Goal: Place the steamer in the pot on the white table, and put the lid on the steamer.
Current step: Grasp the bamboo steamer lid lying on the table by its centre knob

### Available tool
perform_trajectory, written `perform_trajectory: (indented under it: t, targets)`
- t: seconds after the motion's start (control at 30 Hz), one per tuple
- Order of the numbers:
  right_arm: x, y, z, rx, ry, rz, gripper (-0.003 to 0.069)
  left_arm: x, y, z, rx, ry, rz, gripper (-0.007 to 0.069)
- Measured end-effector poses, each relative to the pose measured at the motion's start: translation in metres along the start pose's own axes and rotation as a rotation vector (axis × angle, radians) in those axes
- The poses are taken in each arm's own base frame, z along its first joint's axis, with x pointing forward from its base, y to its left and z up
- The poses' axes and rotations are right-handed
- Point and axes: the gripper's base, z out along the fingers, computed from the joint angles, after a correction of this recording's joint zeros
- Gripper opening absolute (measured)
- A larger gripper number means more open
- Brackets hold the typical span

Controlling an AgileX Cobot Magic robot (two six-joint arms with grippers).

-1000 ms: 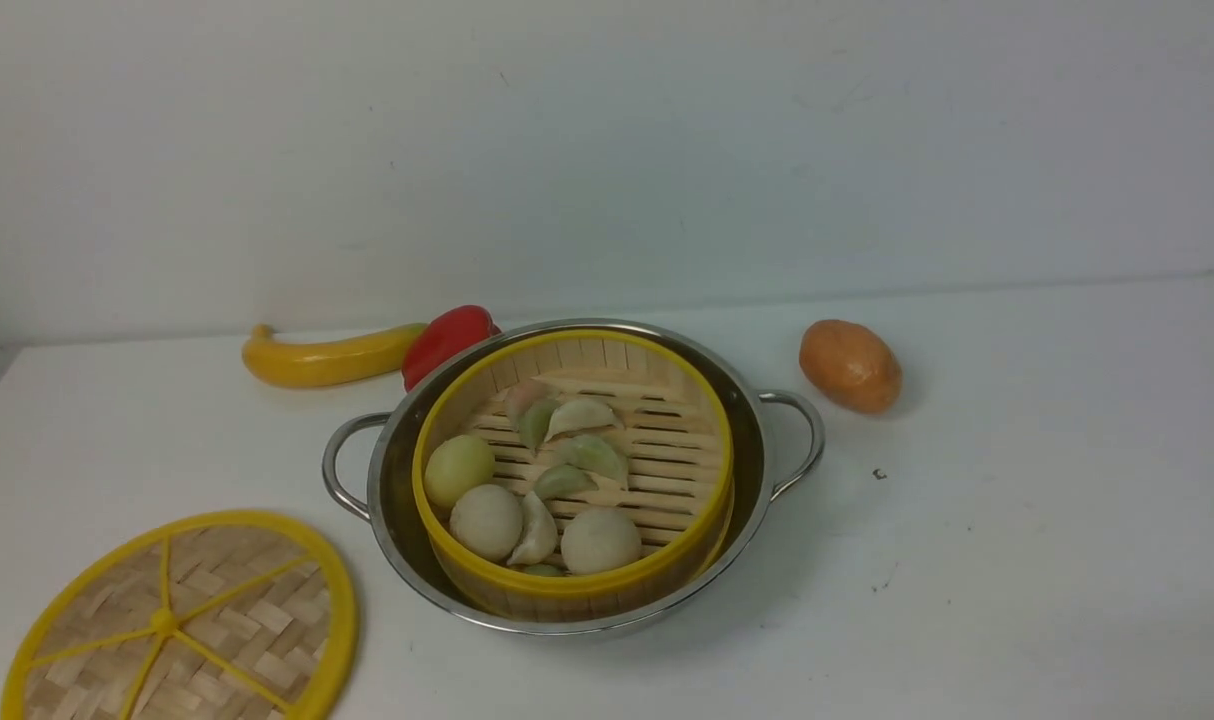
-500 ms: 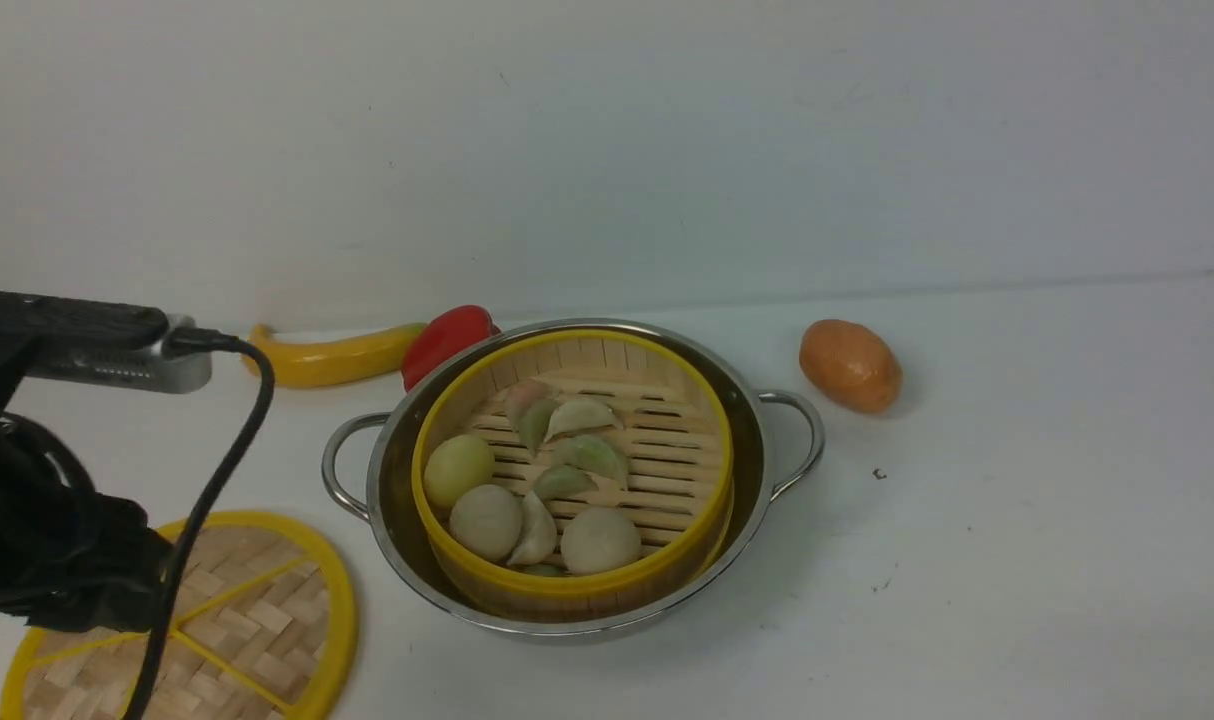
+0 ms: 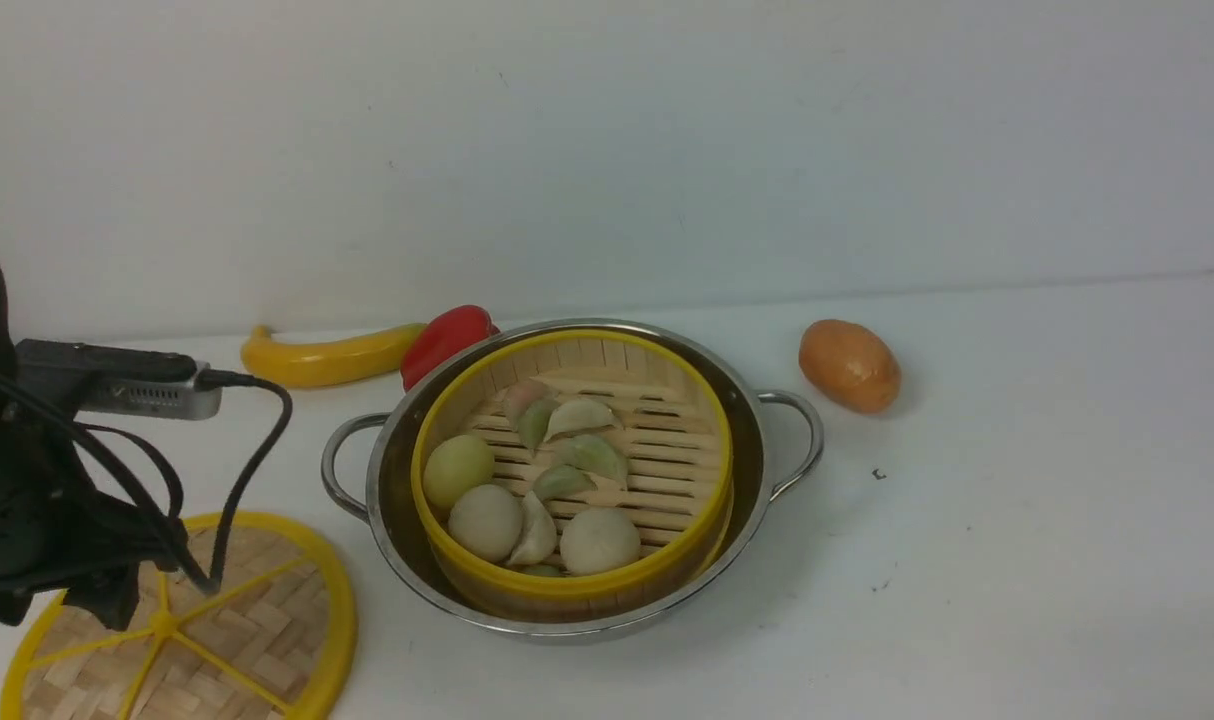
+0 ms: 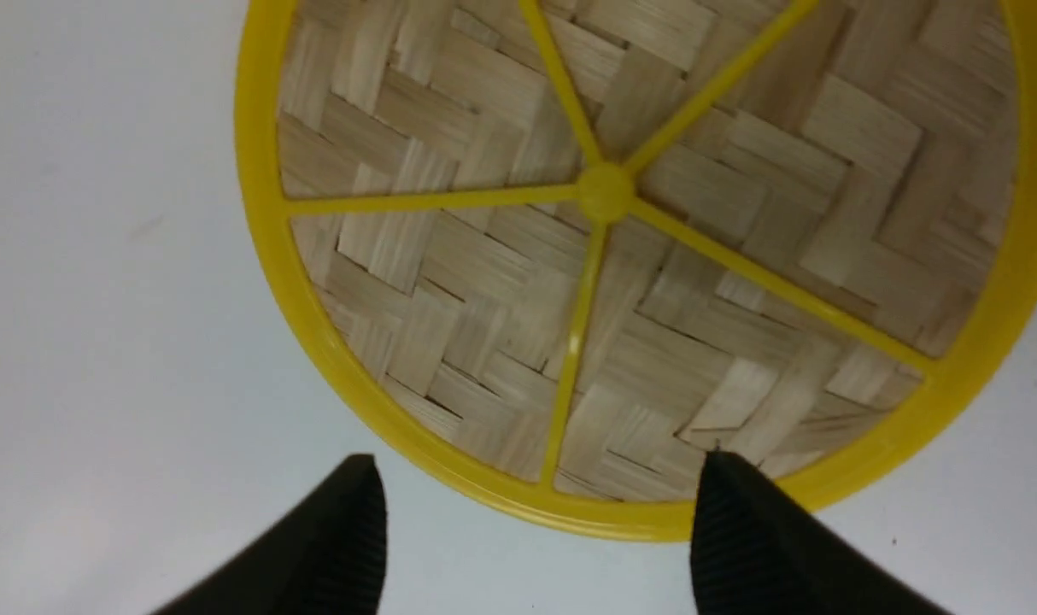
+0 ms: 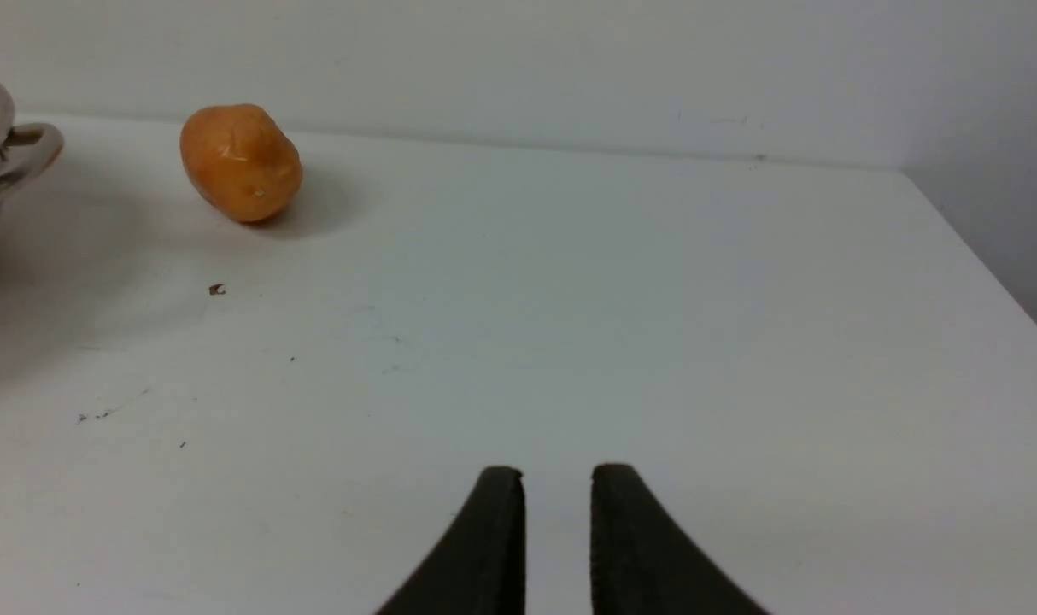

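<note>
The steamer point(image 3: 567, 585) sits in the pot point(image 3: 382, 480); the lid point(image 3: 257, 620) lies flat on the desk point(image 3: 1017, 550). The left hand point(image 4: 537, 465) hangs wide apart over its rim; the right hand point(image 5: 558, 474) is narrowly apart, empty. A thin-rim pinch may slip, tilting the lid.

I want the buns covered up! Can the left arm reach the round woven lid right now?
Probably yes. The left gripper hovers open just above the edge of the lid, and nothing sits on it or between them.
</note>
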Motion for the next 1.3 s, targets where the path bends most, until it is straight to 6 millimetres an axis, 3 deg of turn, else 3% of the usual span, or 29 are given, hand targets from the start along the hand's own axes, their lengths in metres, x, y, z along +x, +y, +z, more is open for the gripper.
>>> perform_trajectory:
  t: [0.1, 0.3, 0.73, 1.3]
  targets:
    - [0.0, 0.0, 0.0, 0.0, 0.0, 0.0, 0.0114, -0.004, 0.006, 0.007, 0.03, -0.01, -0.048, 0.0437]
    - [0.0, 0.0, 0.0, 0.0, 0.0, 0.0, 0.012, -0.017, -0.003, 0.024, 0.129, -0.048, -0.047, 0.0391]
    - [0.0, 0.0, 0.0, 0.0, 0.0, 0.0, 0.0134, -0.027, -0.008, 0.063, 0.142, 0.027, -0.024, 0.0353]
    - [0.0, 0.0, 0.0, 0.0, 0.0, 0.0, 0.015, -0.031, -0.004, 0.067, 0.098, -0.008, -0.009, 0.0353]
